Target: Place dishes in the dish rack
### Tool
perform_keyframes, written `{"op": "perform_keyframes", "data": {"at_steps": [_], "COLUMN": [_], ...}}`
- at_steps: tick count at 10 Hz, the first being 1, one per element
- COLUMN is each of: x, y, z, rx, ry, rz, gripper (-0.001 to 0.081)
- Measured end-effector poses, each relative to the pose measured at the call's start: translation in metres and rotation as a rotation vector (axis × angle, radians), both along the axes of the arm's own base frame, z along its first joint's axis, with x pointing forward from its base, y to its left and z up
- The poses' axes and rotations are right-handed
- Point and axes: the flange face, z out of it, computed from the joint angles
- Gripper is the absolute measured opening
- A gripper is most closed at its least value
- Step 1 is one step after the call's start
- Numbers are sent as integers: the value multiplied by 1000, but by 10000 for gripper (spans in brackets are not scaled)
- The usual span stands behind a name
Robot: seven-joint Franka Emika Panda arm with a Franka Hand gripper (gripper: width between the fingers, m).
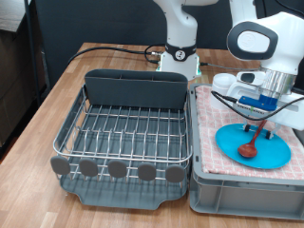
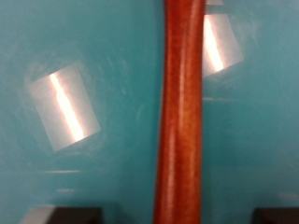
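Observation:
The light-blue plate [image 1: 231,140] lies on the pink checked cloth at the exterior view's right. The brown wooden spoon [image 1: 250,146] rests on it, its handle rising towards my gripper [image 1: 263,116], which hangs low right over the handle. In the wrist view the spoon handle [image 2: 180,103] runs down the middle over the plate [image 2: 103,65]. My gripper [image 2: 177,217] is open, with a dark fingertip [image 2: 70,216] on each side of the handle and apart from it. The dish rack [image 1: 122,129] stands empty at the exterior view's left. The white mug is on the cloth behind the plate.
The grey bin [image 1: 242,195] lined with pink checked cloth carries the plate and stands right beside the rack. The robot base [image 1: 179,52] and black cables sit at the back of the wooden table [image 1: 38,104].

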Motion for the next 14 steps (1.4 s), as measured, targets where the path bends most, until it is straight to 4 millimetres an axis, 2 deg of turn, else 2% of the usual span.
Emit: {"op": "perform_keyframes", "data": {"at_steps": [1, 2, 3, 6, 8, 12, 14], "x": [0, 0, 0, 2, 5, 12, 9], "y": [0, 0, 0, 1, 1, 2, -4], "z": [0, 0, 0, 3, 12, 45, 63], "rx": [0, 0, 0, 1, 3, 8, 2], "ry": [-1, -1, -2, -4, -8, -11, -11], "rz": [0, 0, 0, 1, 6, -3, -67], "gripper": [383, 195, 97, 97, 97, 98, 98]}}
